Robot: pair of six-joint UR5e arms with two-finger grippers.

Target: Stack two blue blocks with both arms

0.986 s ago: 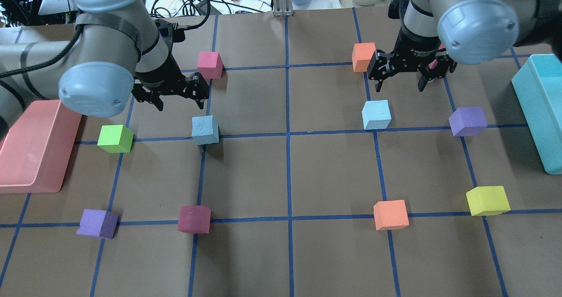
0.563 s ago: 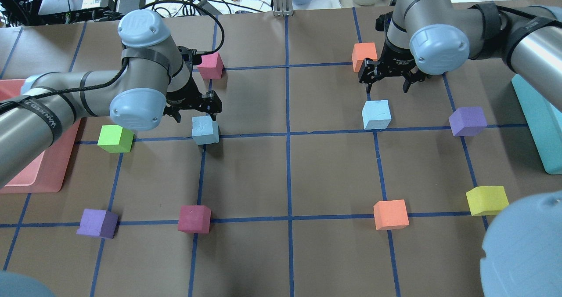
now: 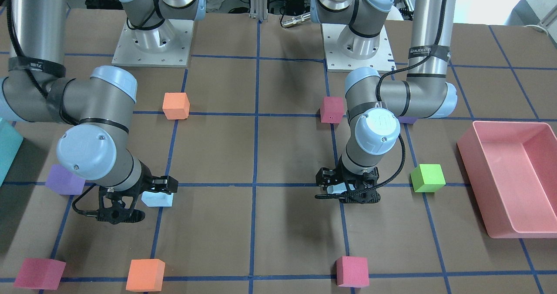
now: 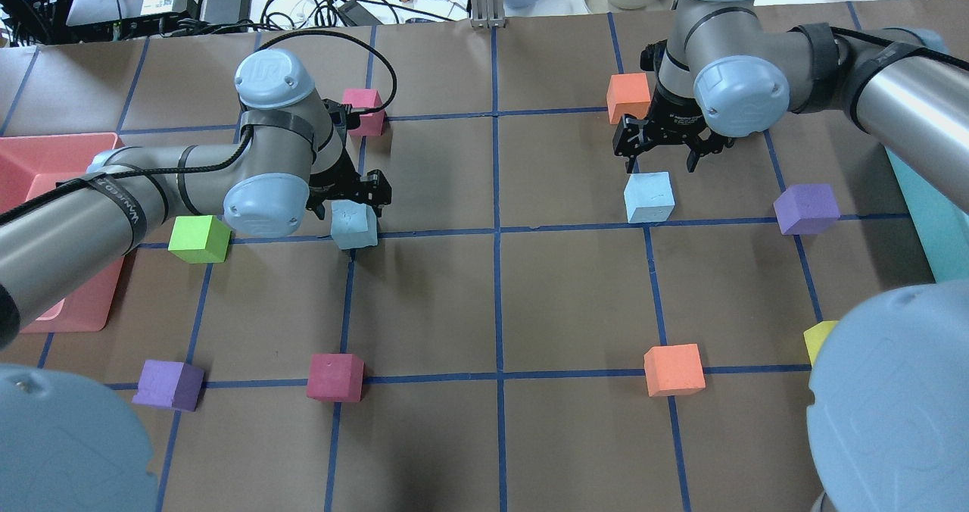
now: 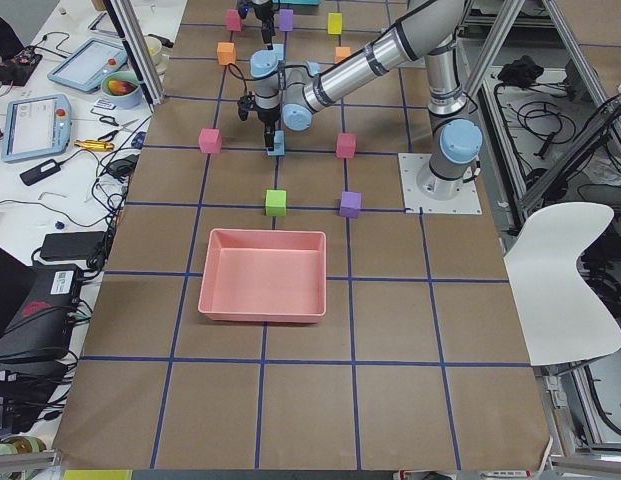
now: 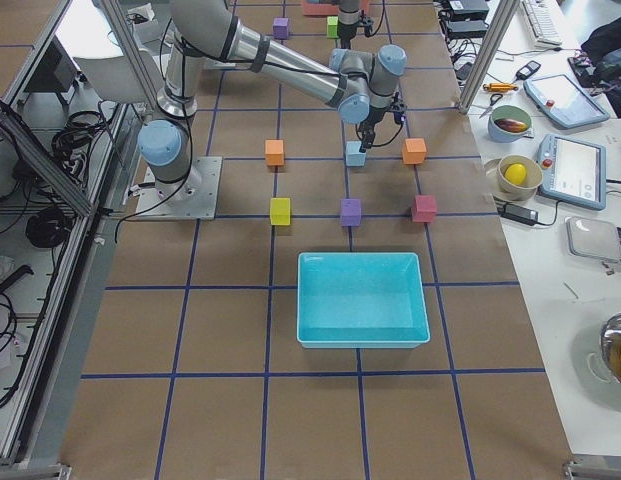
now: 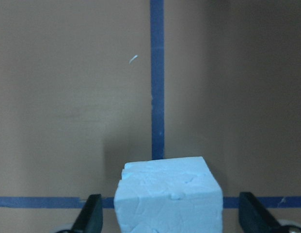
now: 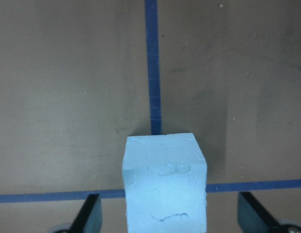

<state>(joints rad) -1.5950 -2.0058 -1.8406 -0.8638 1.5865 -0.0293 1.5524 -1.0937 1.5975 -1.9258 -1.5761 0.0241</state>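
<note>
Left gripper (image 4: 350, 204) and right gripper (image 4: 659, 166) hang with fingers spread wide, gripping nothing. Between the left's fingers sits one pale blue foam block (image 7: 168, 194), its top cracked near the edges. Between the right's sits the other blue block (image 8: 165, 187), dented and creased. Both rest on blue tape lines (image 7: 157, 97).

Overhead and front views oppose across the table (image 4: 575, 285) — wrist cameras look down closely.
</note>
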